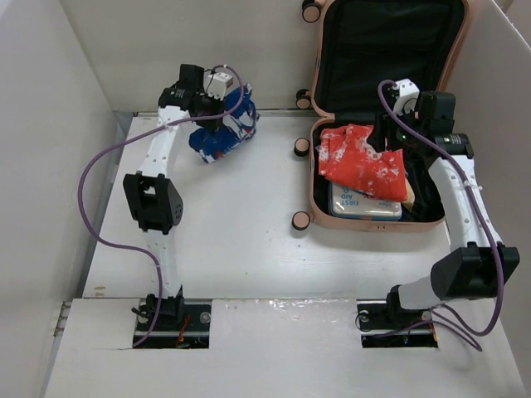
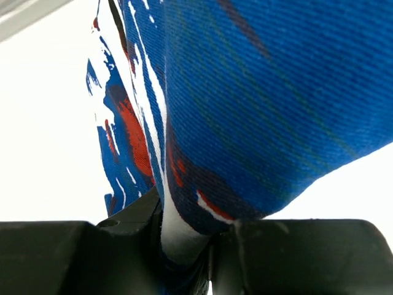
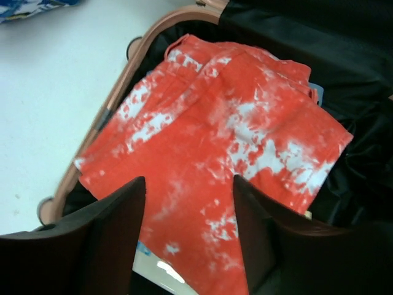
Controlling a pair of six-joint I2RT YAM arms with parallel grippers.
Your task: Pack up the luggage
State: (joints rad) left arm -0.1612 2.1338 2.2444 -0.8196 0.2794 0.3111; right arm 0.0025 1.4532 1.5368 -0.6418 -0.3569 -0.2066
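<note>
Left wrist: left pincer clamps blue cloth | right pincer parted, empty

The top view looks down from high behind the table, with the suitcase at far right. The right wrist view hovers close over red cloth inside the suitcase, also seen from above; the left wrist view presses against blue cloth left of it.
</note>
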